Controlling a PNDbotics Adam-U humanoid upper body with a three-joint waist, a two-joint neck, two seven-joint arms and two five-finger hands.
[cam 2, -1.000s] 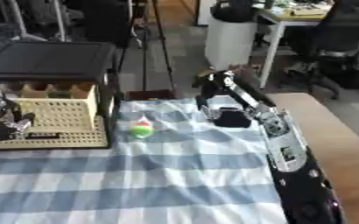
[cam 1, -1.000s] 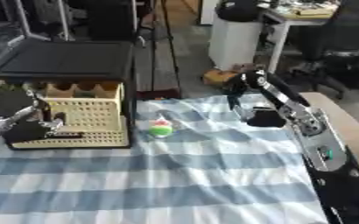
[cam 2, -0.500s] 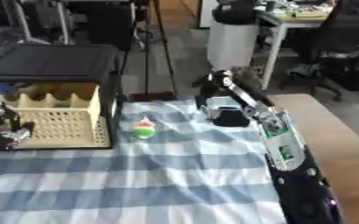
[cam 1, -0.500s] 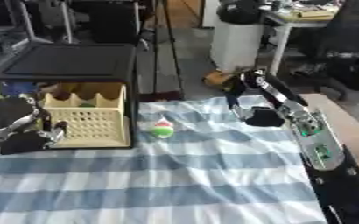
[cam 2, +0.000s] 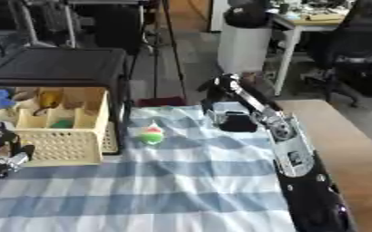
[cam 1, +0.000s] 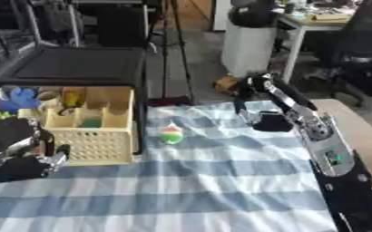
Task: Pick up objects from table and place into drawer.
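Note:
A cream drawer (cam 1: 94, 146) with dividers stands pulled out of the black cabinet (cam 1: 78, 68); it holds a blue thing (cam 1: 18, 97), a green thing (cam 1: 90, 123) and some yellowish pieces. My left hand (cam 1: 14, 152) is at the drawer's front left corner, fingers curled on its front. A small red, white and green ball (cam 1: 171, 134) lies on the striped cloth just right of the drawer. My right arm reaches to the table's far side; its hand (cam 1: 247, 114) hangs above the cloth, and its fingers are unclear.
The blue and white striped cloth (cam 1: 205, 190) covers the table, with bare wood (cam 1: 356, 136) along the right edge. Behind the table stand a white bin (cam 1: 251, 45), a tripod, a desk and office chairs.
The drawer has slid further out of the cabinet towards me, with my left hand moving down and left along with it. Right arm and ball stay put.

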